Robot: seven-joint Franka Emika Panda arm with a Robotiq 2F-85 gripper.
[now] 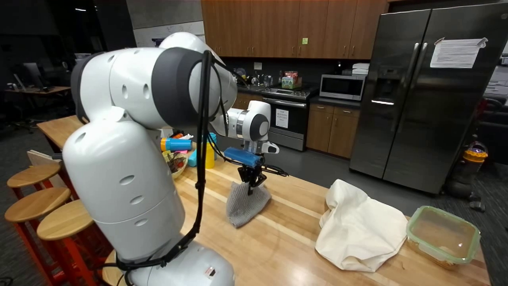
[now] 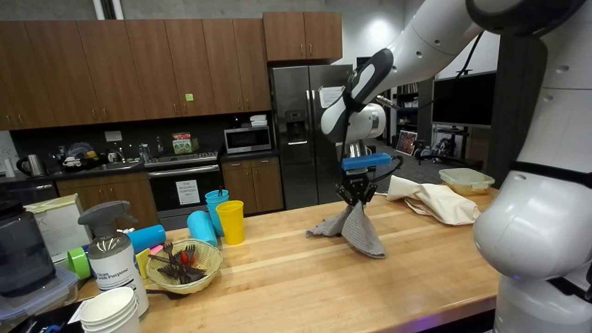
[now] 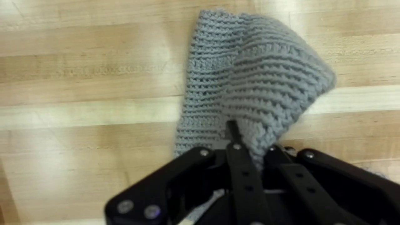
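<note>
A gray knitted cloth [image 2: 360, 230] is gripped in the clenched claw [image 2: 356, 202].
It hangs tent-like, lower folds meeting the wooden tabletop [image 2: 286, 282]; well apart lie a cream cloth [image 1: 363, 228] and, just beside that, a lidded container [image 1: 442, 234].

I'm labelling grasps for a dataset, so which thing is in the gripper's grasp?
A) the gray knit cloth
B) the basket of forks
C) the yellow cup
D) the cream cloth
A: in an exterior view, the gripper pinches the gray knit cloth, which drapes down from it.
</note>
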